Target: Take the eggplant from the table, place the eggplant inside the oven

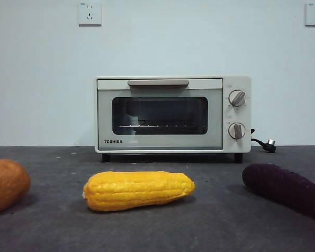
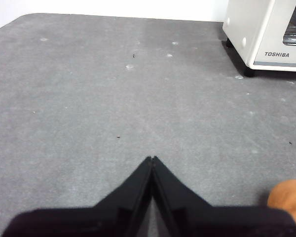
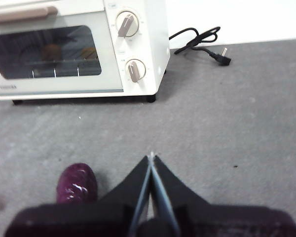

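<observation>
Your right gripper (image 3: 152,157), fingers pressed together, sits just beside the eggplant (image 3: 77,183); left gripper (image 2: 152,159), likewise pressed together, is well apart.

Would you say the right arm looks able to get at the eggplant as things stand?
Probably yes. The eggplant lies bare on the table just beside the right gripper, with nothing over it or between them; the jaws are shut and must open first.

We hold both arms back out of the front view, our left gripper (image 2: 152,159) and our right gripper (image 3: 152,156) each hanging above the table with its two black jaws pressed together tip to tip, gripping nothing and touching nothing.
</observation>
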You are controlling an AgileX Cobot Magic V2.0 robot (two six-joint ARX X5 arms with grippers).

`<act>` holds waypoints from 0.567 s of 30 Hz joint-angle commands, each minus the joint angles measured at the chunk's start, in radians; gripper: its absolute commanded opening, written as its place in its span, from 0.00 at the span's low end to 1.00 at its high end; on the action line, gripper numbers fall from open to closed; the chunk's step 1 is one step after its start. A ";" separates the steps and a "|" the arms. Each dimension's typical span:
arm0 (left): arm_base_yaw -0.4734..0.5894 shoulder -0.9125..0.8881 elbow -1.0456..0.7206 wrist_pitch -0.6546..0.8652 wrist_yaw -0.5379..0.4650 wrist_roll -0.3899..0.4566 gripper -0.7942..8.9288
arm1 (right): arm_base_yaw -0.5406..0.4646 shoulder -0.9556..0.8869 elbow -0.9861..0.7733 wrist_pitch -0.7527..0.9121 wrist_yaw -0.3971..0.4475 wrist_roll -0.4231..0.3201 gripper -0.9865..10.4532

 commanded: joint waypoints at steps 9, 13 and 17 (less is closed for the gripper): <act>0.000 0.000 -0.003 0.014 0.078 -0.111 0.08 | 0.000 0.000 0.014 0.001 -0.043 0.148 0.08; 0.000 0.000 0.036 0.012 0.132 -0.129 0.08 | 0.000 0.002 0.080 -0.016 -0.040 0.166 0.08; 0.000 0.000 0.114 -0.002 0.135 -0.164 0.08 | 0.000 0.020 0.162 -0.037 -0.038 0.171 0.08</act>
